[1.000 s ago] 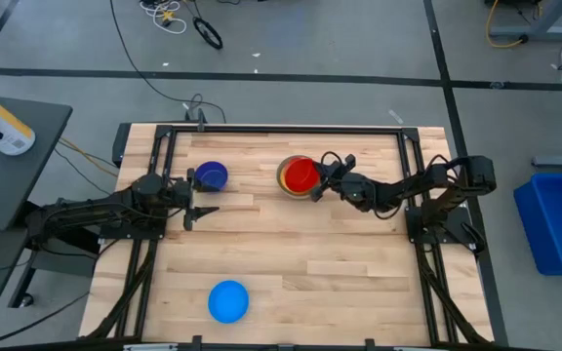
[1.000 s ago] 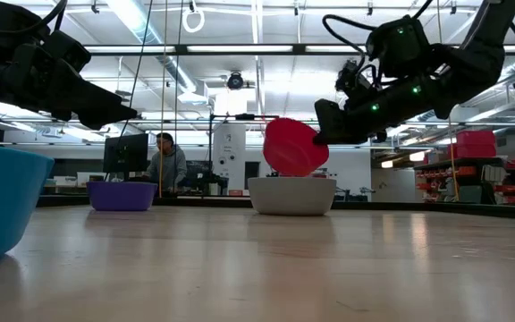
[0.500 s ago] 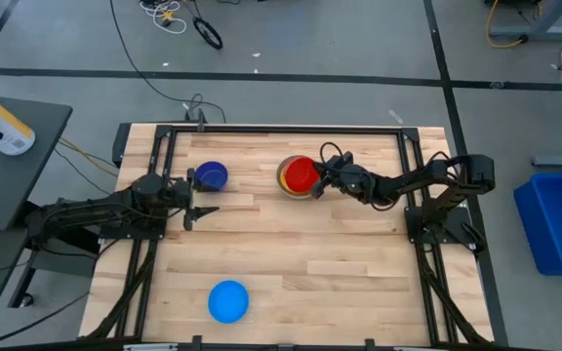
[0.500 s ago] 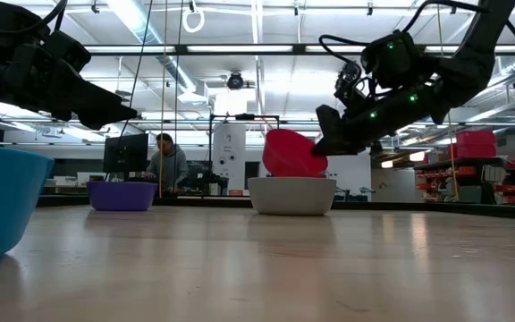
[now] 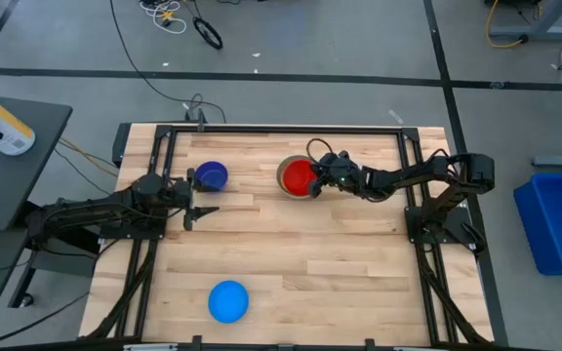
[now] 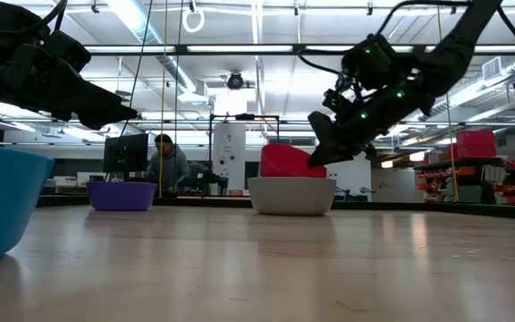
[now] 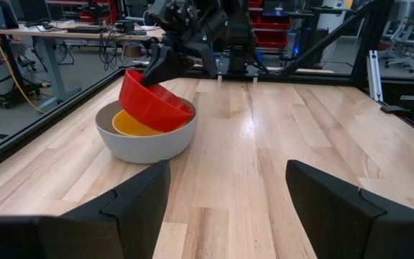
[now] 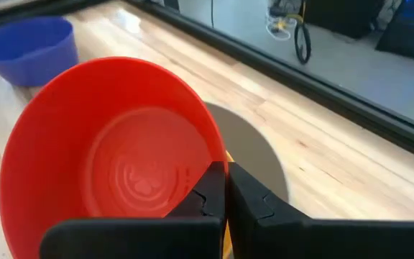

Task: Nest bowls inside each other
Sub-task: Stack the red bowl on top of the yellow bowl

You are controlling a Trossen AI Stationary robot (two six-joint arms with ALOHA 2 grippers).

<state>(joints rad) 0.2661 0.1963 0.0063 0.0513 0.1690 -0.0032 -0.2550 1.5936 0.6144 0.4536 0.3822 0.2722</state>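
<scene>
A red bowl (image 7: 155, 101) sits tilted, its lower side inside a yellow bowl (image 7: 131, 125) that is nested in the grey bowl (image 7: 146, 141) at the table's far middle. My right gripper (image 5: 317, 182) is shut on the red bowl's rim. The dark blue bowl (image 5: 211, 176) stands upright at the far left. Just beside it my left gripper (image 5: 201, 193) waits open and holds nothing. The light blue bowl (image 5: 228, 300) rests upright near the front edge. My right gripper pinches the red bowl's rim (image 8: 214, 167) on its right-hand side, one finger inside the bowl and one outside. The fingers slant down from the table's right. The bowl is tilted, held side high, its lower side (image 7: 165, 121) down in the yellow bowl.
A dark metal frame (image 5: 261, 129) runs around the wooden table top. Bare wood lies between the bowl stack and the light blue bowl. In the low view a person (image 6: 165, 163) sits in the room far behind the table.
My right gripper has tipped downward and shifted a little toward the grey bowl, staying shut. The red bowl, which hung steeply tilted above the grey bowl, has come down and turned more level, its lower part now inside the stack.
</scene>
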